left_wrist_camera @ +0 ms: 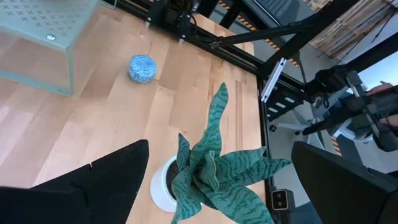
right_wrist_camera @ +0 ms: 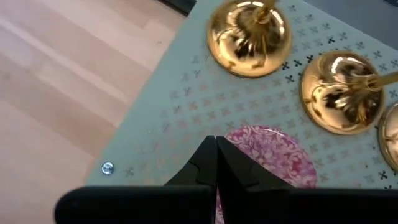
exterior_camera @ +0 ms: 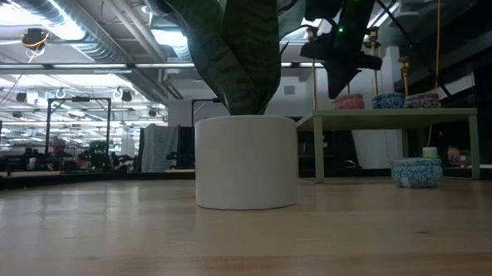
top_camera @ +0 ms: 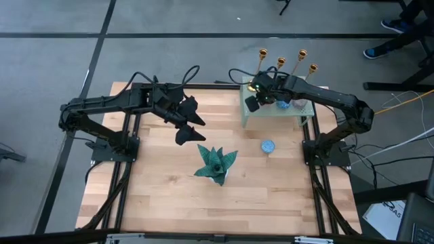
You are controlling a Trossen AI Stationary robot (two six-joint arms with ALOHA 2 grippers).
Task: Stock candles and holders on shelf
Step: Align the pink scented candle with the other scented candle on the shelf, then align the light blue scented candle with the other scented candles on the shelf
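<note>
The pale green shelf [top_camera: 278, 114] stands at the table's far right. Several gold holders [top_camera: 281, 62] stand upright on their bases along its far edge. A pink candle [right_wrist_camera: 273, 155], a blue one [exterior_camera: 387, 101] and a mauve one [exterior_camera: 421, 100] lie flat on its top. Another blue candle [top_camera: 268, 146] lies on the table in front of the shelf. My right gripper [right_wrist_camera: 216, 146] is shut, pointing steeply down over the shelf's left part, at the pink candle's edge. My left gripper [top_camera: 193, 129] hangs open above the table's middle, beyond and to the left of the teal plant. My right gripper's shut fingertips [right_wrist_camera: 208, 155] come from above, slanting down, at the rim of the pink candle [right_wrist_camera: 245, 146] that faces the shelf's left end. I cannot tell whether they touch it. The candle lies flat on the shelf top.
A teal spiky plant [top_camera: 215, 165] in a white pot [exterior_camera: 245, 161] stands mid-table, nearer than my left gripper and to its right. Bare wood lies to the table's left and near side. Two gold holder bases [right_wrist_camera: 249, 34] [right_wrist_camera: 342, 90] stand close beyond the pink candle.
</note>
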